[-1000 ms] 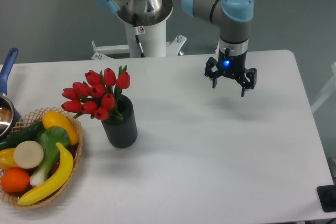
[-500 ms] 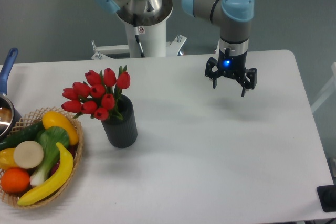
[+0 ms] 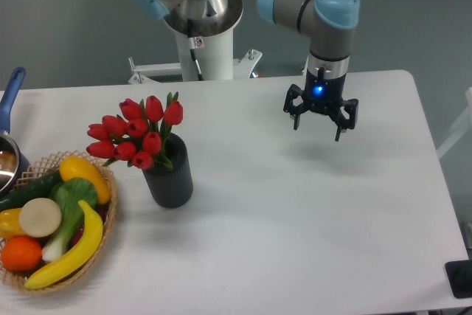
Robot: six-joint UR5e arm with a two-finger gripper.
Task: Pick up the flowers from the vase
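Bunch of red tulip flowers [image 3: 136,136] with green leaves, standing in dark ribbed cylindrical vase [image 3: 169,177] at table's left, black two-finger gripper [image 3: 317,125] hanging well apart to the right, fingers spread wide, holding nothing

A single fixed camera is looking down at the white table [image 3: 295,204] from the front at a steep angle, facing the arm's pedestal [image 3: 203,46] at the far edge. It is sitting far enough back to take in nearly the whole tabletop, while the basket [image 3: 103,245] is being cropped at the left edge. The arm's upper joints are running off the top. No second view is sharing the scene.
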